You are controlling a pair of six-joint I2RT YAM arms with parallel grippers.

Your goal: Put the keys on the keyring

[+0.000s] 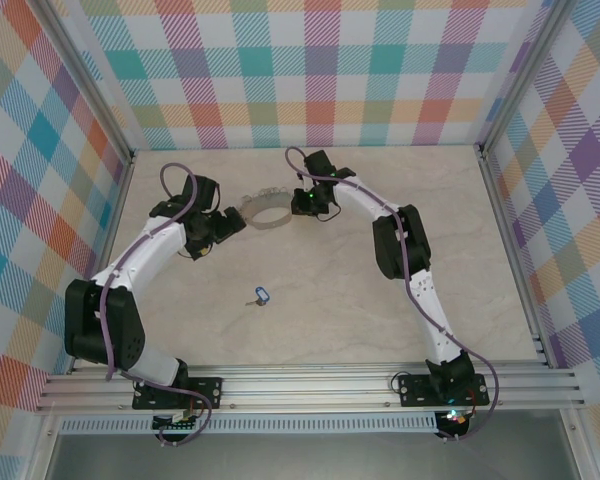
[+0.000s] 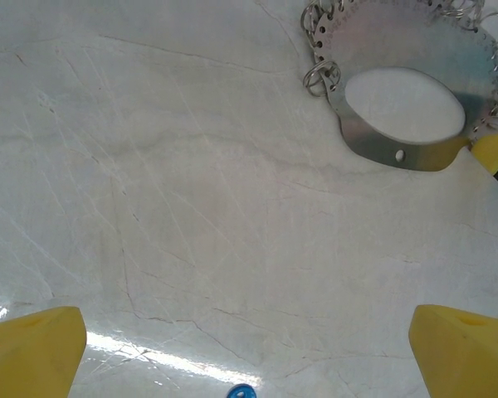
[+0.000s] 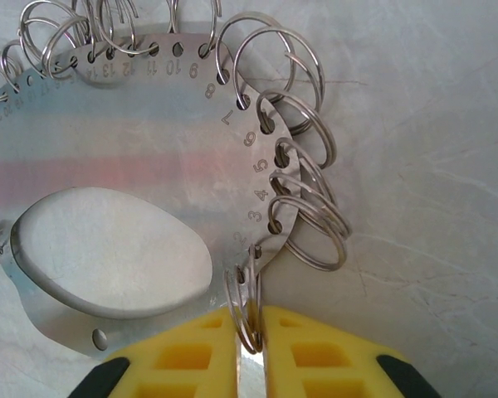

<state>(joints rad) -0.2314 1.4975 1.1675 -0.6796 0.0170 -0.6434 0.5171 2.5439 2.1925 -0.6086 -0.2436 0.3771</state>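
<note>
Grey metal is forming the keyring (image 3: 108, 149), a flat plate with an oval opening, numbered holes along its rim and split rings hanging in many of the holes. It is lying flat on the marble-patterned table (image 1: 380, 320) toward the far side, between the two grippers. The right gripper (image 3: 249, 352) has its yellow fingers at the split rings at the plate's edge, the jaws nearly touching. The left gripper (image 2: 249, 344) is standing open, fingertips wide apart, with the keyring ahead of it and apparently clear of contact. The key (image 1: 262, 296) with its blue tag is lying alone on the table, nearer the arm bases and well apart from the keyring.
</note>
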